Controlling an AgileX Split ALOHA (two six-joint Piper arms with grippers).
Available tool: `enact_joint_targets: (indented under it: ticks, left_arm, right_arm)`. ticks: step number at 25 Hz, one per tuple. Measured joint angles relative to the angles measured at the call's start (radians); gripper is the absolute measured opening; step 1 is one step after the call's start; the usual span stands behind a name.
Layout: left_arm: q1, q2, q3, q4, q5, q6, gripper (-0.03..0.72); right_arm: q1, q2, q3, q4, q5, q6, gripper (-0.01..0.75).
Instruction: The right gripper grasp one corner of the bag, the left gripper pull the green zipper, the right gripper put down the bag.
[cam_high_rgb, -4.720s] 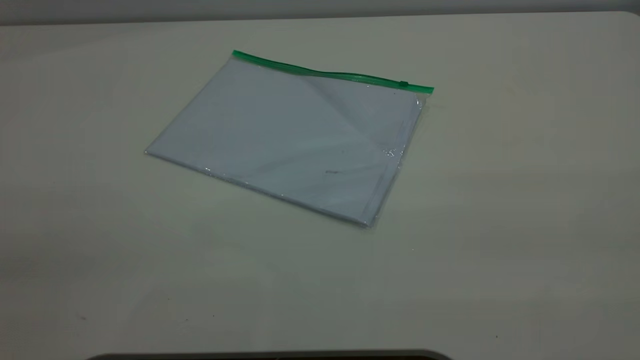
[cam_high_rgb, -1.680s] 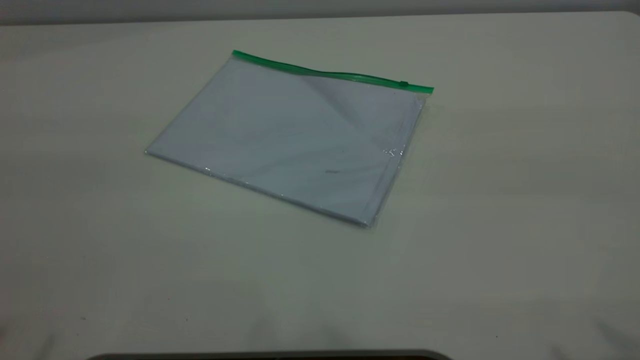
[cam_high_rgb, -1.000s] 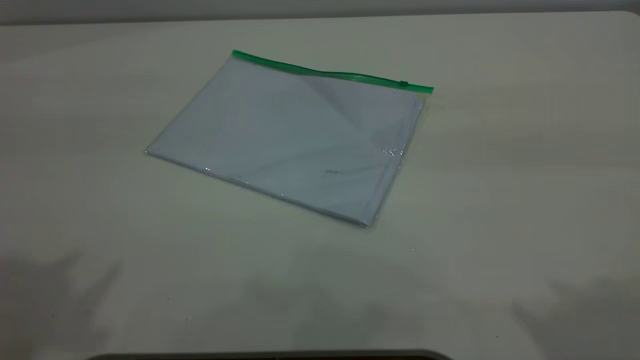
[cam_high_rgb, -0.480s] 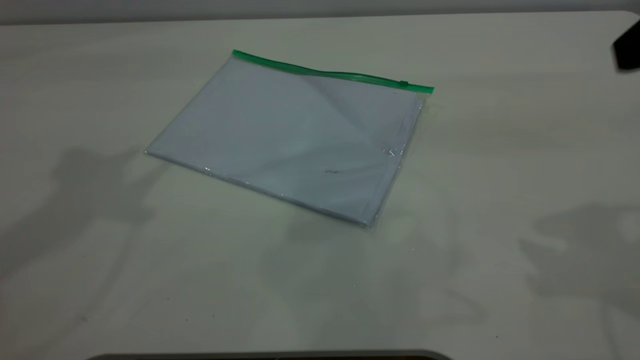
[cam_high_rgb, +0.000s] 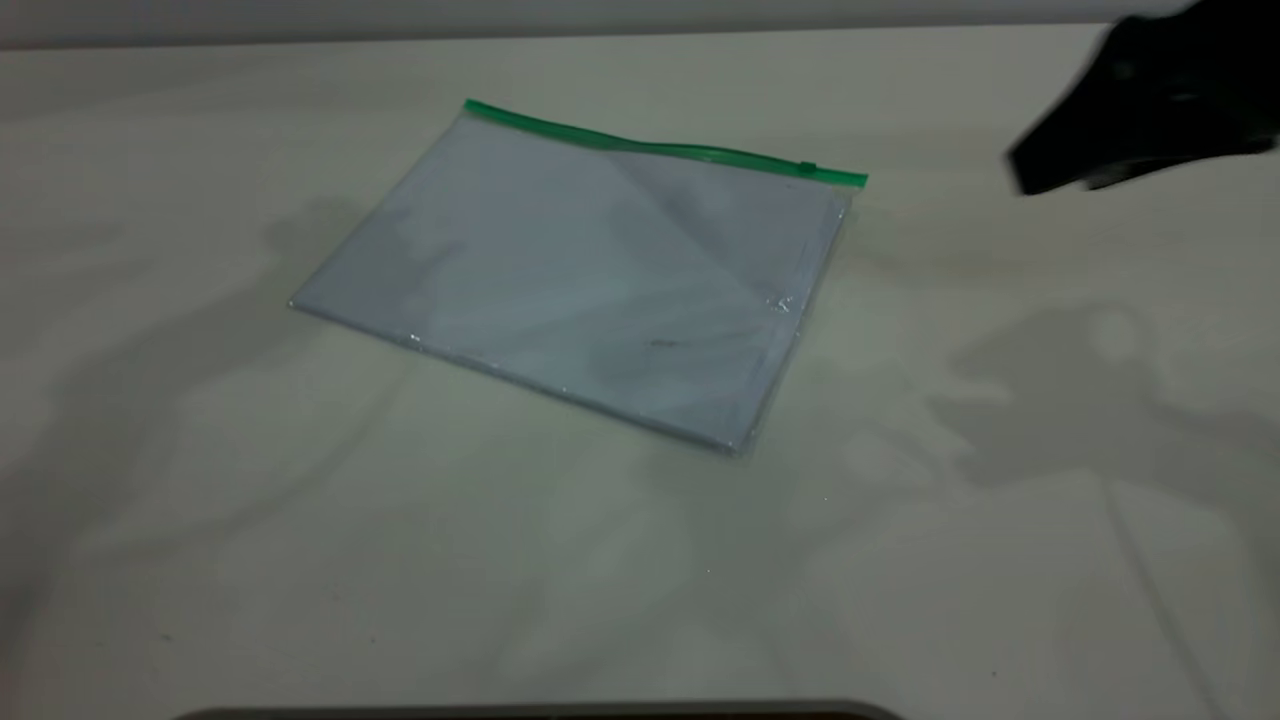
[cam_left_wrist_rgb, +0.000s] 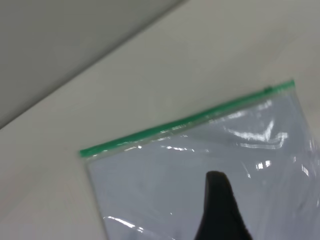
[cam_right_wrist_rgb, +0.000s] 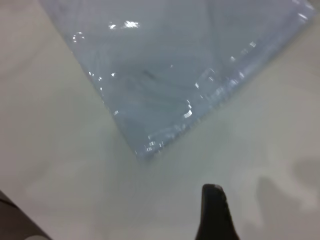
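Observation:
The bag (cam_high_rgb: 590, 270), a clear pouch with white sheets inside, lies flat in the middle of the table. Its green zipper (cam_high_rgb: 660, 150) runs along the far edge, with the darker slider (cam_high_rgb: 808, 168) near the right end, close to the corner of the bag (cam_high_rgb: 855, 190). My right gripper (cam_high_rgb: 1060, 165) comes in as a black shape at the upper right, above the table and well right of the bag. In the right wrist view its black tip (cam_right_wrist_rgb: 214, 210) hangs over bare table short of a bag corner (cam_right_wrist_rgb: 145, 152). My left gripper (cam_left_wrist_rgb: 220, 200) hovers over the bag (cam_left_wrist_rgb: 165, 185), below the green zipper (cam_left_wrist_rgb: 185, 121).
The pale table (cam_high_rgb: 300, 560) surrounds the bag on all sides. Arm shadows fall across it at left and right. A dark curved edge (cam_high_rgb: 540, 712) shows at the bottom of the exterior view. The table's far edge (cam_left_wrist_rgb: 85, 75) meets a grey wall.
The right gripper has moved in from the upper right edge toward the bag. Arm shadows have spread up the table on both sides. The bag has not moved.

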Motion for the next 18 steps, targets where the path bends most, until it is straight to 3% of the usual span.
enact_joint_targets:
  ticks: [6, 18]
  left_arm:
    - [-0.053, 0.111, -0.074, 0.063, 0.02, 0.001, 0.55]
    - [-0.058, 0.141, -0.088, 0.069, 0.021, 0.001, 0.55]
  right_arm:
    - [0.067, 0.222, -0.193, 0.054, 0.004, -0.032, 0.558]
    - [0.071, 0.582, -0.546, 0.137, 0.106, -0.074, 0.558]
